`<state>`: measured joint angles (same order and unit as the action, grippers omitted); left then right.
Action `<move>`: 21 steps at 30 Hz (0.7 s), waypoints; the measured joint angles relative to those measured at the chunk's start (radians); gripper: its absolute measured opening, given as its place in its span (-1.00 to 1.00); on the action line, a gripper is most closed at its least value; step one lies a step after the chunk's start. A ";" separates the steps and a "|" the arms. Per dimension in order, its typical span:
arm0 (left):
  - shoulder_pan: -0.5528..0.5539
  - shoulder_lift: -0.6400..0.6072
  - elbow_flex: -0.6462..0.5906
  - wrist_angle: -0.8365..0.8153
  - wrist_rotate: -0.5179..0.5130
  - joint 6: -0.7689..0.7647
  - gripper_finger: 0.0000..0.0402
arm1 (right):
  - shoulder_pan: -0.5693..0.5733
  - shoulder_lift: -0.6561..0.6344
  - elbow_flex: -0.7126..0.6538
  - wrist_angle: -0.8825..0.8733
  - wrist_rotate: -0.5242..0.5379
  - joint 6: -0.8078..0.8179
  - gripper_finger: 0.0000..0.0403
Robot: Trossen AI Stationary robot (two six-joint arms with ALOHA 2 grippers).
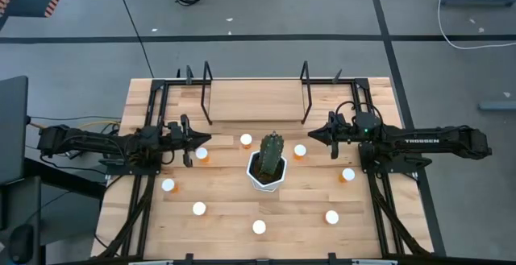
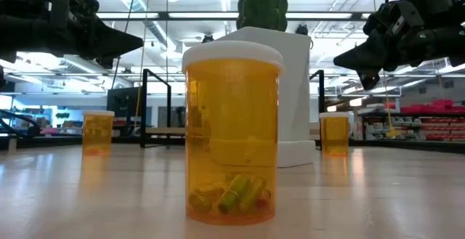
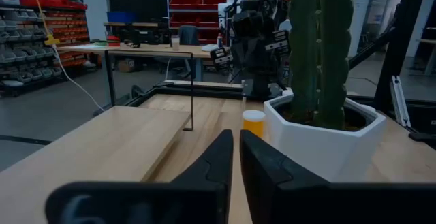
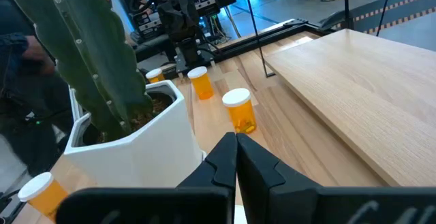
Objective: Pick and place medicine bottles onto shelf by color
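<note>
Several small orange medicine bottles with white caps stand upright on the wooden table around a green cactus in a white pot (image 1: 268, 167). One bottle (image 1: 201, 154) stands just near of my left gripper (image 1: 193, 140). Another (image 1: 300, 150) stands near my right gripper (image 1: 313, 134). The wooden shelf (image 1: 254, 100) stands at the far middle and holds no bottles. Both grippers are shut and empty, and hover above the table, pointing at each other across the cactus. The low view shows them raised, the left (image 2: 134, 43) and the right (image 2: 341, 59).
The cactus pot (image 2: 280, 94) stands between the two arms. More bottles stand toward the near edge (image 1: 259, 226), the near left (image 1: 168, 185) and the near right (image 1: 331, 216). The shelf's black rod frames (image 1: 208, 96) rise at both ends. The right wrist view shows two bottles (image 4: 238, 109) beside the shelf (image 4: 354, 81).
</note>
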<state>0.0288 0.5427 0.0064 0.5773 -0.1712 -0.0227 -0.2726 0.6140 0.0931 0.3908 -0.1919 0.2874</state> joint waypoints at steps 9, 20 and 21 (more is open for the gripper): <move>0.000 0.000 0.000 0.000 0.000 0.000 -0.84 | 0.000 0.000 0.000 0.000 0.000 0.000 -0.92; 0.000 0.000 0.000 0.000 0.000 0.000 -0.81 | 0.000 0.000 0.000 0.000 0.000 0.000 -0.92; 0.000 0.000 0.000 0.000 0.000 0.000 -0.81 | 0.000 0.000 0.000 0.000 0.000 0.000 -0.92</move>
<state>0.0288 0.5429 0.0065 0.5772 -0.1713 -0.0227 -0.2722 0.6136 0.0933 0.3908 -0.1917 0.2874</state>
